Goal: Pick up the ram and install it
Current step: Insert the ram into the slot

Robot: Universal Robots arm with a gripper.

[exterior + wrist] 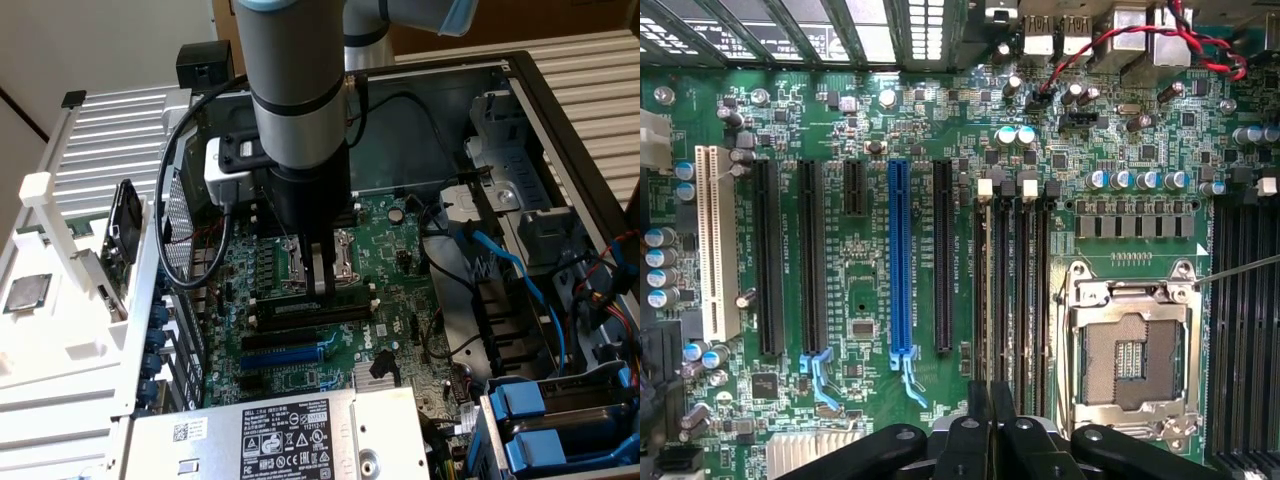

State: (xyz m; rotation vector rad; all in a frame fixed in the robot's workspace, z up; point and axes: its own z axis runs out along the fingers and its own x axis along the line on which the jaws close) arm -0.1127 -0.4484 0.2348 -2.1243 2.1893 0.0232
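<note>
My gripper hangs low over the green motherboard inside the open case, beside the silver processor socket. In the wrist view its fingers stand pressed together at the near end of the black memory slots, and I see nothing between them. A long, narrow dark stick with a pale patch, which looks like the ram, stands on edge in the white rack at the exterior view's left, well away from the gripper.
A square silver processor chip lies on the white rack. Black and blue expansion slots run beside the memory slots. Blue cables and drive bays crowd the case's right side. A labelled power supply sits at the front.
</note>
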